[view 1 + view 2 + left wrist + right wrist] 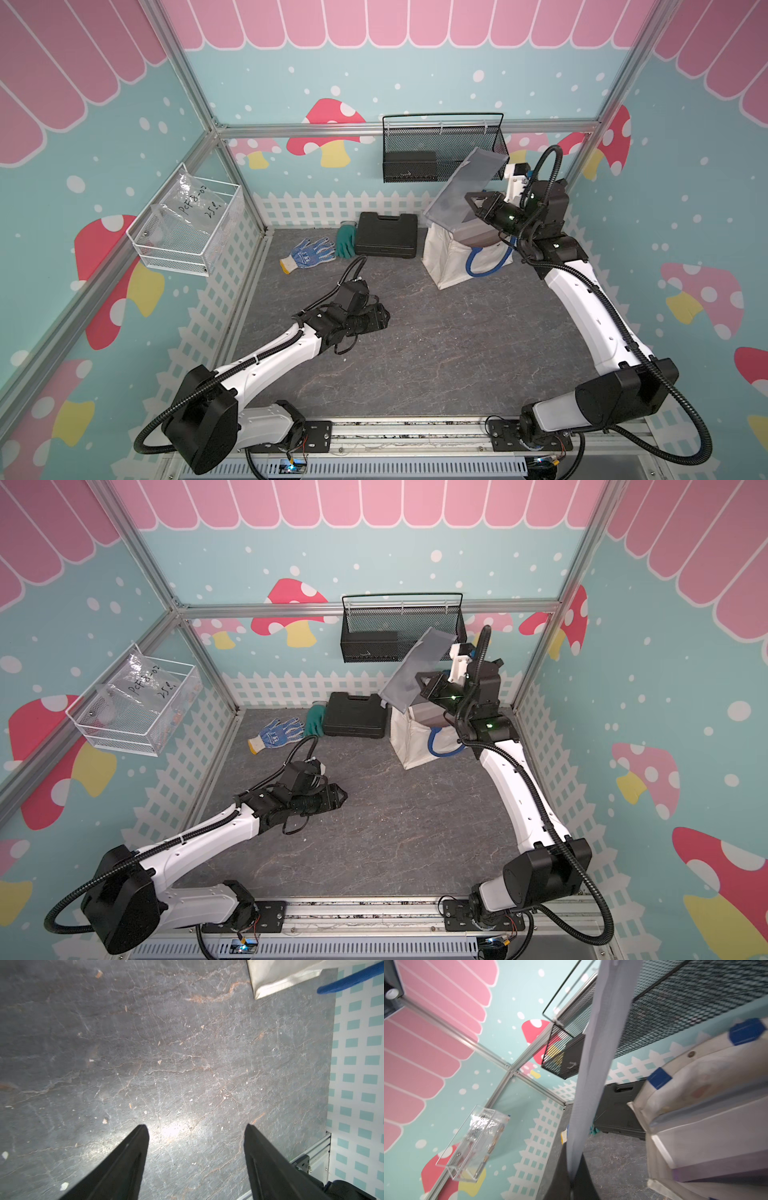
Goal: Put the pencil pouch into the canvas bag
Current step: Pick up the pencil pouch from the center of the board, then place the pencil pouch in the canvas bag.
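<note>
The pencil pouch (465, 187) (415, 667) is a flat grey sleeve, held tilted in the air above the mouth of the canvas bag (446, 259) (409, 739). My right gripper (473, 204) (424, 684) is shut on the pouch's lower edge. In the right wrist view the pouch (598, 1043) runs up from between the black fingers of the right gripper (573, 1152), with the cream bag (695, 1118) beside it. The bag stands upright at the back right with a blue handle hanging. My left gripper (384, 318) (343, 798) (196, 1126) is open and holds nothing, low over the bare table left of the bag (276, 978).
A black hard case (386, 235) lies left of the bag by the back fence. A green glove (345, 239) and a blue-and-white glove (309, 253) lie left of it. A black mesh basket (440, 149) hangs on the back wall, just behind the pouch. A white wire basket (187, 224) hangs on the left wall.
</note>
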Controlling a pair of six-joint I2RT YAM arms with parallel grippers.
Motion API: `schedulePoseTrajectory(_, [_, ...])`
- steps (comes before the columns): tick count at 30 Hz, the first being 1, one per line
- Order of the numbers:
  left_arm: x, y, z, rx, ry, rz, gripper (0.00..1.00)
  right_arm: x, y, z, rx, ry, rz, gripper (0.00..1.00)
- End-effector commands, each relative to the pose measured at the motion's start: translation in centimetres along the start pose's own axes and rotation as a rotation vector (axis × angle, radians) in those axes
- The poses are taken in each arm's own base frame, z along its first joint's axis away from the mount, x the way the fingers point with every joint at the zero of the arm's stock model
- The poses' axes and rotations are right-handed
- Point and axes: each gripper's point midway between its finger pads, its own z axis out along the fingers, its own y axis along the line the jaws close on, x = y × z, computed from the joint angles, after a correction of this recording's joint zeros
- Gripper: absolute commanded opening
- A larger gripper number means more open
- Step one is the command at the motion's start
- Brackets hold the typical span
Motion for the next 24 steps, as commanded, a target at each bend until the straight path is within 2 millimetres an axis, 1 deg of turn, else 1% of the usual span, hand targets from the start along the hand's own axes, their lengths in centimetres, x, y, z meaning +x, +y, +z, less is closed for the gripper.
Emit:
schedulePoseTrajectory(1, [-1.0, 0.0, -1.1, -0.012, -0.040, 0.012, 0.74, -0.9, -2.7, -0.6, 0.078, -0.074, 0.099, 0.00])
schedulePoseTrajectory(4, [-0.9, 0.1, -1.2, -0.015, -0.045, 0.007, 0.74, -0.9, -5.5, -0.6, 0.146, -0.112, 0.145, 0.00])
schedulePoseTrajectory(5, [-0.9, 0.2, -1.2, -0.015, -0.044, 0.005, 0.74, -0.8, -6.3, -0.2, 0.152, -0.112, 0.161, 0.00])
schedulePoseTrajectory(8, [-0.9, 0.0, -1.1, -0.011, -0.038, 0.011, 0.74, 0.0, -9.2, 1.8, 0.167, -0.089, 0.210, 0.00])
schedulePoseTrajectory(10, [-1.1, -0.1, -1.1, -0.012, -0.039, 0.017, 0.74, 0.7, -10.9, 2.6, 0.199, -0.089, 0.236, 0.00])
schedulePoseTrajectory(14, [-1.3, -0.3, -1.4, -0.013, -0.047, 0.019, 0.74, 1.7, -13.5, 2.8, 0.254, -0.126, 0.306, 0.00])
schedulePoseTrajectory(16, [-1.3, -0.2, -1.5, -0.013, -0.052, 0.014, 0.74, 2.6, -14.2, 3.1, 0.241, -0.125, 0.364, 0.00])
schedulePoseTrajectory(19, [-1.1, 0.1, -1.5, -0.018, -0.050, 0.006, 0.74, 3.6, -14.3, 3.3, 0.218, -0.119, 0.414, 0.00])
schedulePoseTrajectory(24, [-1.0, 0.2, -1.4, -0.021, -0.048, 0.002, 0.74, 3.7, -14.1, 2.9, 0.198, -0.132, 0.440, 0.00])
